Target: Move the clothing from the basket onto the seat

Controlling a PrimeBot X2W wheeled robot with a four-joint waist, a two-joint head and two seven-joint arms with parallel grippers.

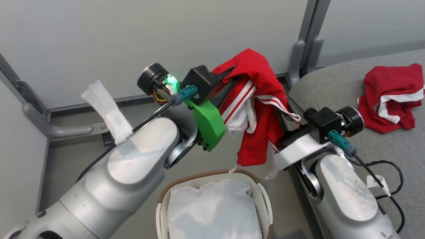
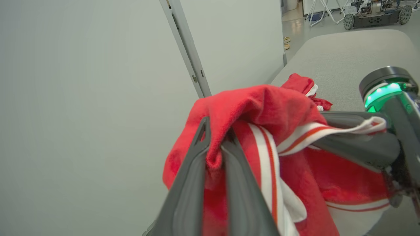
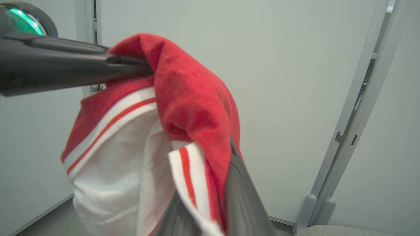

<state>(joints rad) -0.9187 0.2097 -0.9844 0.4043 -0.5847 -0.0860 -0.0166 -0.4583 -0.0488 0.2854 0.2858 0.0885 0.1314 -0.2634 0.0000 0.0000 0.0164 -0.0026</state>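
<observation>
Fingers [image 2: 190,183], your left gripper [image 2: 216,131]: dark, tapered, pinched shut on soft red white-striped garment [image 1: 255,109]. Your right gripper [image 3: 210,177]: likewise clamped on it. Perforated white basket [image 1: 206,176] below, woven-look brown rim.

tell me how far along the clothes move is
Done: a first garment lies on the seat. In hand: a second garment hangs over the basket, pinched by the left gripper and right gripper. Left: carry it over to the seat and let go; the basket shows a white liner, no more red.
</observation>
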